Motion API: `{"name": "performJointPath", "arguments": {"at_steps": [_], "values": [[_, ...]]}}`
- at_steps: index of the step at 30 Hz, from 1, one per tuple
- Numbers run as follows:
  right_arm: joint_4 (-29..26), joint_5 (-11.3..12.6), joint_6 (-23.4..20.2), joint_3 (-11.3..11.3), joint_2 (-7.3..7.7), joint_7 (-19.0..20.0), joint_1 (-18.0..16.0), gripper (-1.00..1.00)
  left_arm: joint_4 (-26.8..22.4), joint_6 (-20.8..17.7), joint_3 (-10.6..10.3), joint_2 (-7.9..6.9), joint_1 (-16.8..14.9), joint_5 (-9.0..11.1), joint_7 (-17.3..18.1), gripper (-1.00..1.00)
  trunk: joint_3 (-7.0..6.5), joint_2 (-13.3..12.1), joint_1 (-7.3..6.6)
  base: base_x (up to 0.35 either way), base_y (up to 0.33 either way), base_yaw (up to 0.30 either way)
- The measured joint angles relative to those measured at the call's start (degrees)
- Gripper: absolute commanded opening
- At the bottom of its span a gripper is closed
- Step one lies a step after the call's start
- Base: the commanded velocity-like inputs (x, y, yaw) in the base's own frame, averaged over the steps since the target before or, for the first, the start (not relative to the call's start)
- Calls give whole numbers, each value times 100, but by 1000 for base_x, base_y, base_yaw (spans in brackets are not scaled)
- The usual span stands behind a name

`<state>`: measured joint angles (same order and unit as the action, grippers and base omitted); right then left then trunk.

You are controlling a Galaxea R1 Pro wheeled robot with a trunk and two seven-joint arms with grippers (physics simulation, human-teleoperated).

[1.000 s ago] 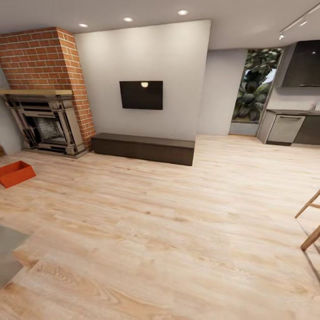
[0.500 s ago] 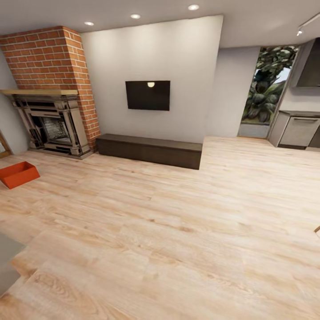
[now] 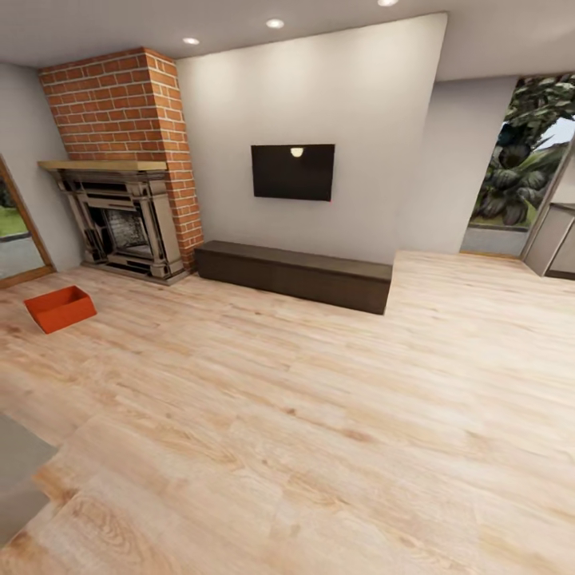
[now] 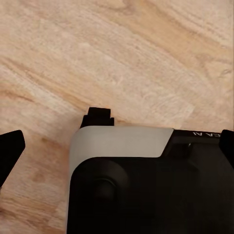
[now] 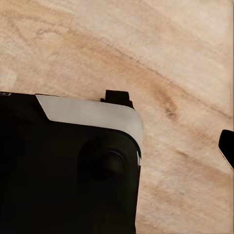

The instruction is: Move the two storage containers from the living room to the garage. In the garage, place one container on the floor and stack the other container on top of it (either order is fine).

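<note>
Nearest the robot, both wrist views look down on light wood-plank floor (image 4: 146,53) with part of the robot's own dark and pale-grey body below. In the left wrist view, black fingertips (image 4: 10,148) of the left hand (image 4: 117,151) sit at opposite sides of the picture, well apart — the hand is spread wide and holds nothing. In the right wrist view a single black fingertip (image 5: 227,145) of the right hand shows at one edge; whether that hand is spread or pressed together cannot be told.

From the head view, the living room's plank floor stretches ahead. A grey rug corner (image 3: 16,471) lies at the near left edge. Farther off, toward the floor's far left corner, one red-orange storage container (image 3: 60,308) rests on the planks, open side up, just in front of the brick fireplace (image 3: 128,208) — near it but apart. A wood-framed glass door (image 3: 17,231) stands at the left edge. Along the far wall runs a long dark bench (image 3: 295,275), with a black television (image 3: 292,172) mounted on the white wall above. At far right, a window (image 3: 527,168) shows green foliage.
</note>
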<state>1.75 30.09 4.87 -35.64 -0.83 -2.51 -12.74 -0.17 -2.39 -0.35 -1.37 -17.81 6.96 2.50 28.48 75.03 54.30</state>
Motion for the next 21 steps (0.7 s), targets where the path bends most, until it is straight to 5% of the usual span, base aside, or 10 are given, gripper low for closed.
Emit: {"name": "performJointPath", "arguments": {"at_steps": [21], "values": [[0, 0, -17, 0, -7, 0, -2, 100, 0, 0, -2, 7, 0, -9, 2, 100, 0, 0, 0, 320, 0, 1]]}}
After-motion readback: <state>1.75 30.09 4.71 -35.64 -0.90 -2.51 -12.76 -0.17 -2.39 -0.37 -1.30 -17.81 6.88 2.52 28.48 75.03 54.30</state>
